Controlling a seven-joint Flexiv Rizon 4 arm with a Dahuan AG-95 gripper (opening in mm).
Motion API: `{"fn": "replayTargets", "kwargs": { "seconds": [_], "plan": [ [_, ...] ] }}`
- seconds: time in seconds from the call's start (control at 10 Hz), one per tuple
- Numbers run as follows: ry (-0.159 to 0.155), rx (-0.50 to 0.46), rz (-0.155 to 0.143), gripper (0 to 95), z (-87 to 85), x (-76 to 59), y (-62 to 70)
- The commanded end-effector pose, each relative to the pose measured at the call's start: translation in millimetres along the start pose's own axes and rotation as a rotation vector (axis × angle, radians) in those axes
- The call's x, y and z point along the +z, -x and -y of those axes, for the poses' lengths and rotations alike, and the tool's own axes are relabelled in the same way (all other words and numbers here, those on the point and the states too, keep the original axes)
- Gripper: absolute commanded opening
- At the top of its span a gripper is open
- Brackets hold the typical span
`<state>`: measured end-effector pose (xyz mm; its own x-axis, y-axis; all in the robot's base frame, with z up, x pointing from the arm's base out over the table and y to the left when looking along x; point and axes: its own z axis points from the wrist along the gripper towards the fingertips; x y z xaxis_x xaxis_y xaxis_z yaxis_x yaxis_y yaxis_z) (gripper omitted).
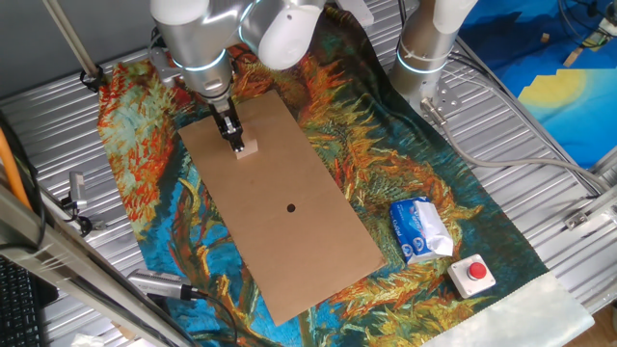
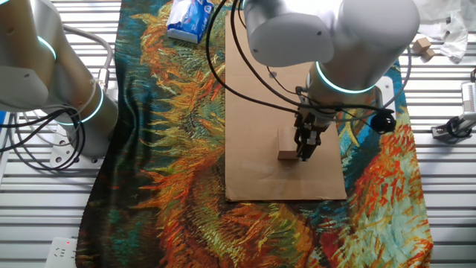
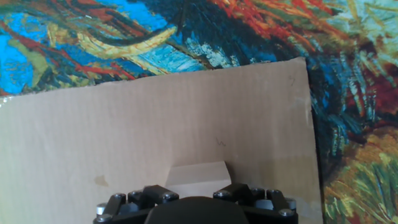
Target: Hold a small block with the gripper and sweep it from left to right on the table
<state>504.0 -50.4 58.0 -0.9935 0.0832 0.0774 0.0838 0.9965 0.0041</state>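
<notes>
From where I stand the gripper [image 1: 235, 142] is down at the brown board [image 1: 299, 231], near its end at about eleven o'clock in one fixed view, with the small block [image 1: 247, 149] right at its fingertips. In the other fixed view the same block [image 2: 287, 155] sits on the board just at nine o'clock of the black fingers [image 2: 303, 146], touching or very nearly so. The hand view shows the block's [image 3: 198, 174] pale top poking out at twelve o'clock above the dark gripper body, but the fingertips themselves are hidden there. So I cannot tell for sure whether the pincer is clamped on the block or merely pressed beside it; it looks closed around it, though the angle is poor.

What worries me is the grip. If the fingers only catch an edge of so small a cube, dragging it across the board could twist it loose and leave it behind. Pressing too low might scrape the fingertips on the cardboard or shift the board on the painted cloth [image 1: 145, 154]. The board's central hole [image 1: 291, 206] lies toward five o'clock of the block and could snag a corner if the sweep crosses it.
</notes>
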Motion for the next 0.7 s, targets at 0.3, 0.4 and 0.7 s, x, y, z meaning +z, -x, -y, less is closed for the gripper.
{"fn": "replayTargets", "kwargs": {
  "seconds": [0.3, 0.4, 0.7],
  "plan": [
    [0.0, 0.019, -0.001, 57.0, -0.9, 9.5, -3.5],
    [-0.001, 0.025, -0.004, 57.0, -1.1, 10.2, -3.9],
    [-0.001, 0.031, -0.004, 38.0, -1.4, 14.1, -4.2]
  ]
}}
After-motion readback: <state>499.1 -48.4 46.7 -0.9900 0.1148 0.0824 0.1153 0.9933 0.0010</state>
